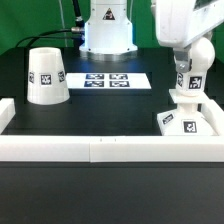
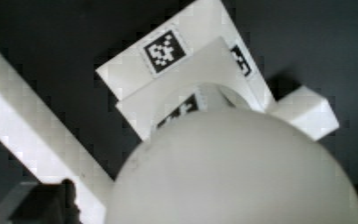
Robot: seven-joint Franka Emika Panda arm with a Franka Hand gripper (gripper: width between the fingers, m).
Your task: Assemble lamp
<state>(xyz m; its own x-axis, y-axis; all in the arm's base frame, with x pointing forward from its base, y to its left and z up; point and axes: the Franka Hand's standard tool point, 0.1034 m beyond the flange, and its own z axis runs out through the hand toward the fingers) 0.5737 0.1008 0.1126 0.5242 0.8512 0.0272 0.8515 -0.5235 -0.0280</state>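
Observation:
The white ball-shaped bulb [image 1: 186, 97] stands upright on the flat square base block [image 1: 186, 122] at the exterior view's right, near the front wall. My gripper [image 1: 190, 80] is open around the bulb. In the wrist view the bulb [image 2: 229, 165] fills the near field. The tagged base block [image 2: 179, 62] lies beyond it, and one dark finger [image 2: 43, 200] shows at the edge. The truncated-cone shade [image 1: 46, 75] stands alone at the exterior view's left, far from the gripper.
The marker board [image 1: 113, 80] lies flat at the back middle, in front of the arm's base. A long white border wall [image 1: 100, 150] runs along the front, with a side wall [image 1: 6, 112] at the exterior view's left.

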